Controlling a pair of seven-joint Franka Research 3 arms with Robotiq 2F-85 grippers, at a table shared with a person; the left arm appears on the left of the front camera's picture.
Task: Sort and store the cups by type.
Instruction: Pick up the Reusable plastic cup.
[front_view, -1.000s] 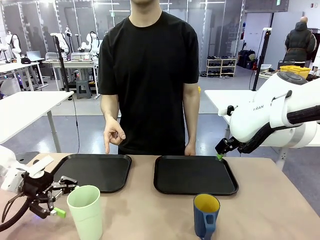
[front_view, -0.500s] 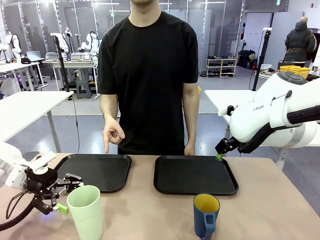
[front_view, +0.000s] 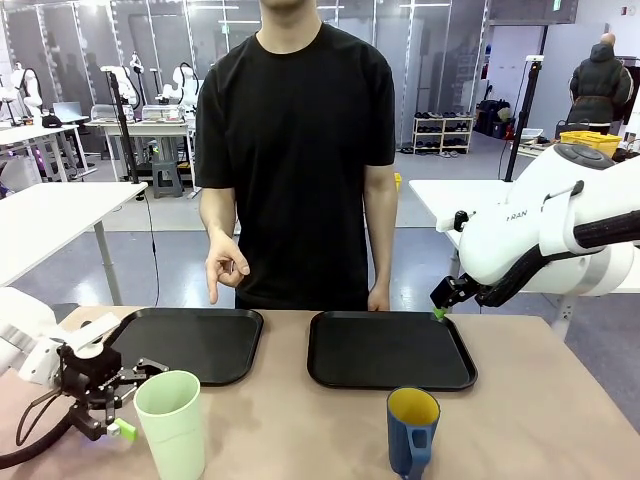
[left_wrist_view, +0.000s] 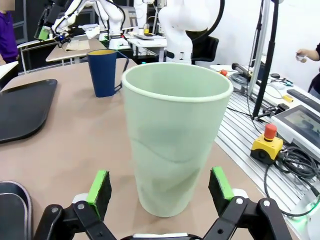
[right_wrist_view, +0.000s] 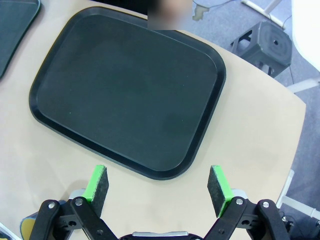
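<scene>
Risk of tipping or shoving the tall green tumbler, upright at the near left of the worktop, through an off-centre or hasty closing of the left fingers, spread wide, empty and just short of its base; lesser risk of bumping the blue mug, upright at the near middle. Black left tray and right tray side by side farther back, both bare; tumbler's inside hidden, mug's yellow inside seemingly empty. Also spread wide and holding nothing, right fingers, raised near the right tray.
</scene>
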